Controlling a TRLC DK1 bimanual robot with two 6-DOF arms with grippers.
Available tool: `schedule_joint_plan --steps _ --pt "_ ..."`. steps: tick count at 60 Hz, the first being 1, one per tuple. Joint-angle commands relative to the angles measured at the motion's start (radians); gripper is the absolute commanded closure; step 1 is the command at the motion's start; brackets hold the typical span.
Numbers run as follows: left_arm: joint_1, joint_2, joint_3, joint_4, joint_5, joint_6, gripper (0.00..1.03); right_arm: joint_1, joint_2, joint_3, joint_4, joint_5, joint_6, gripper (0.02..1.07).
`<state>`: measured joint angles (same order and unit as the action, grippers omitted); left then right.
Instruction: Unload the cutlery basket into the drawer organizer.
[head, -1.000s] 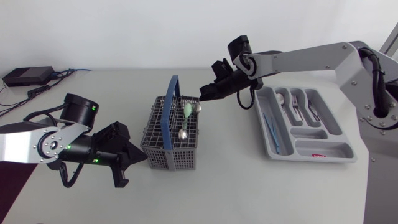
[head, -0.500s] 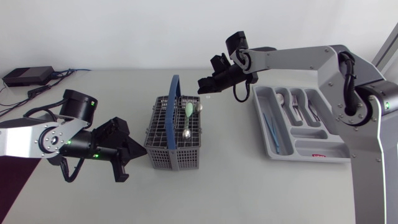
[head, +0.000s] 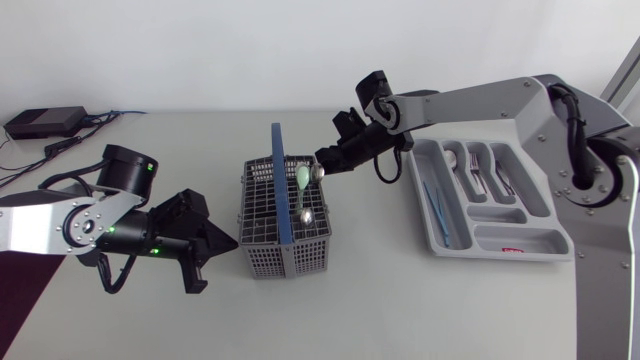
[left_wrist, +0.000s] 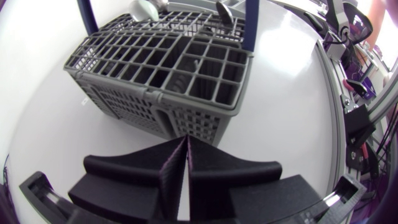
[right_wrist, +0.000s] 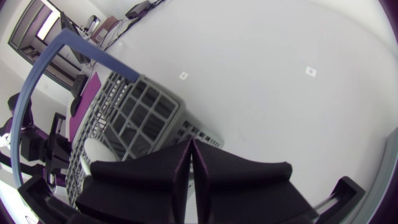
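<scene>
The grey cutlery basket (head: 283, 225) with a blue handle (head: 277, 170) stands mid-table. It holds a green-handled piece (head: 301, 180) and a silver spoon (head: 307, 212). My right gripper (head: 322, 160) is shut and empty, its tip at the basket's far right rim beside a silver spoon bowl (head: 318, 172). In the right wrist view the gripper (right_wrist: 191, 152) hangs over the basket (right_wrist: 134, 118). My left gripper (head: 228, 244) is shut, just left of the basket; in the left wrist view the gripper (left_wrist: 186, 155) points at the basket (left_wrist: 168, 81). The grey organizer (head: 500, 243) at the right holds forks and spoons.
A black box (head: 45, 122) with cables lies at the table's far left corner. Bare table lies between the basket and the organizer and along the front edge.
My right gripper came down a little to the basket's far right rim. The basket shifted slightly to the right and turned a little. The left gripper edged toward it.
</scene>
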<state>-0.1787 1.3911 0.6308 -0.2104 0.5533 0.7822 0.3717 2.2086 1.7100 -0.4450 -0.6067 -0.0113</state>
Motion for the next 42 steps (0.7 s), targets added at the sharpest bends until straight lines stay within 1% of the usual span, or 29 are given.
schedule_joint_plan --steps 1,5,7,8,15,21,23,32,38,42 --pt "0.035 -0.001 -0.023 0.003 0.016 0.005 0.87 0.018 -0.075 -0.092 0.014 -0.008 -0.024 0.98" --pt "0.062 -0.007 -0.016 0.003 0.022 0.014 0.87 0.013 -0.127 -0.176 0.026 0.005 -0.027 0.98" --pt "0.082 -0.001 -0.002 0.017 0.022 0.011 0.87 0.004 -0.167 -0.231 0.029 0.018 -0.029 0.98" --pt "0.100 0.020 0.020 0.043 0.022 0.003 0.87 -0.005 -0.199 -0.271 0.031 0.021 -0.038 0.98" --pt "0.122 0.115 0.113 0.063 0.022 -0.027 0.87 -0.031 -0.331 -0.434 0.045 0.033 -0.055 0.98" --pt "0.131 0.210 0.195 0.151 0.022 -0.116 0.87 -0.031 -0.412 -0.530 0.046 0.033 -0.070 0.98" --pt "0.134 0.261 0.242 0.206 0.022 -0.179 0.87 -0.028 -0.446 -0.566 0.048 0.031 -0.073 0.98" --pt "0.147 0.390 0.380 0.286 0.022 -0.299 0.87 -0.002 -0.510 -0.639 0.069 0.033 -0.072 0.98" --pt "0.143 0.465 0.460 0.290 0.022 -0.339 0.87 0.015 -0.514 -0.653 0.078 0.033 -0.069 0.98" --pt "0.139 0.493 0.486 0.292 0.023 -0.362 0.87 0.030 -0.515 -0.662 0.083 0.033 -0.065 0.98"
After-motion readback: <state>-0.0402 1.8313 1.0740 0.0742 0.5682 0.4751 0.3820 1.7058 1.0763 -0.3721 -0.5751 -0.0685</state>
